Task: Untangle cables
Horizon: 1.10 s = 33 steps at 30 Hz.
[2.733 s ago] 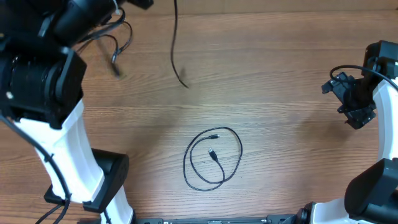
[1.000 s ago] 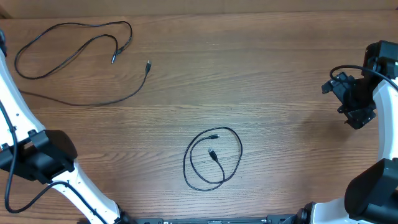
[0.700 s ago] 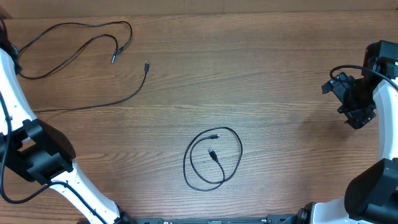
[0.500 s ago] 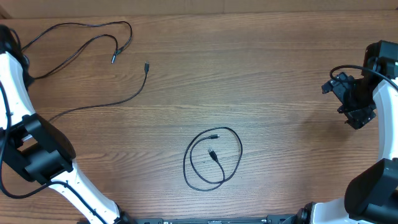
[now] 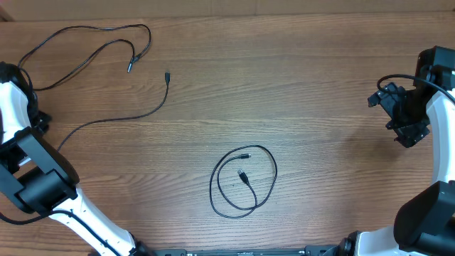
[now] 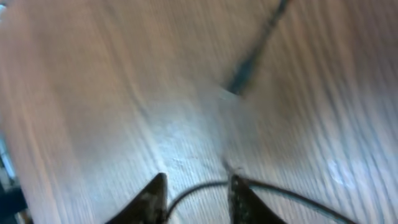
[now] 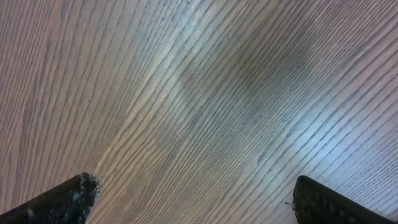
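A long thin black cable (image 5: 106, 44) lies spread out at the far left, with one plug (image 5: 129, 68) and another plug (image 5: 167, 74) on the wood. Its lower run curves down left to my left arm (image 5: 21, 107). In the blurred left wrist view my left gripper (image 6: 198, 186) has its fingers partly apart, and the cable (image 6: 199, 185) crosses between the tips. A plug end (image 6: 239, 81) lies beyond. A second cable (image 5: 245, 181) sits in a loose coil at the centre. My right gripper (image 5: 409, 131) is open and empty at the right edge, and the right wrist view (image 7: 193, 186) shows only wood.
The wooden table (image 5: 298, 85) is the only surface. My left arm's base and links (image 5: 43, 181) fill the lower left. My right arm's base (image 5: 426, 213) fills the lower right. A thick arm wire (image 5: 391, 80) loops by the right wrist.
My left arm came down from above the far left and swung back along the left edge. The long cable now lies on the table. Its lower run has been dragged down and left. The right arm has not moved.
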### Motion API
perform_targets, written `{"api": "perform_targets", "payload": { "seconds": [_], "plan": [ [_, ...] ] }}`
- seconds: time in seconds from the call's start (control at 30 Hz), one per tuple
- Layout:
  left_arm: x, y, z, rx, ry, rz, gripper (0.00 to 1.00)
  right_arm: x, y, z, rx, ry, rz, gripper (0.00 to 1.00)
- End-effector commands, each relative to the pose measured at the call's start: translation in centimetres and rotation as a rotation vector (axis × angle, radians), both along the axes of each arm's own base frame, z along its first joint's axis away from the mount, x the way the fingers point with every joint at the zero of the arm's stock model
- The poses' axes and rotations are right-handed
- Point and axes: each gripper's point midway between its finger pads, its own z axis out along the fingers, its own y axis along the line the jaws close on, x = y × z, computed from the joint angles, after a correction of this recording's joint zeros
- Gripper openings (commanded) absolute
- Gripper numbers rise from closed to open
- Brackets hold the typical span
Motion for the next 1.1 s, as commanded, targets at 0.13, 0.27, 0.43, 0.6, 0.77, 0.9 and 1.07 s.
{"api": "perform_targets", "payload": {
  "seconds": [0.13,0.27,0.43,0.6,0.77,0.9,1.07],
  "plan": [
    [5.1,-4.2,2.6,-0.292,-0.183,-0.294,1.0,0.6,-0.3,0.7,-0.014,-0.023,-0.003,1.0],
    [5.8,-3.7,6.7,-0.252,-0.25,-0.221,1.0,0.6,-0.3,0.7,-0.014,-0.023,-0.003,1.0],
    [7.4,-5.2,8.9,-0.318,-0.358,-0.227,1.0,0.6,-0.3,0.7,-0.014,-0.023,-0.003,1.0],
    [10.4,-9.1,9.1,-0.489,-0.492,-0.386,1.0,0.6,-0.3,0.7,-0.014,-0.023,-0.003,1.0],
    [11.3,-11.0,8.2,-0.491,-0.452,-0.494,1.0,0.6,-0.3,0.7,-0.014,-0.023,-0.003,1.0],
    [11.7,-12.3,7.6,-0.461,-0.389,-0.596,1.0,0.6,-0.3,0.7,-0.014,-0.023,-0.003,1.0],
    [12.9,-16.4,6.2,-0.511,-0.353,-0.772,1.0,0.6,-0.3,0.7,-0.014,-0.023,-0.003,1.0]
  ]
}}
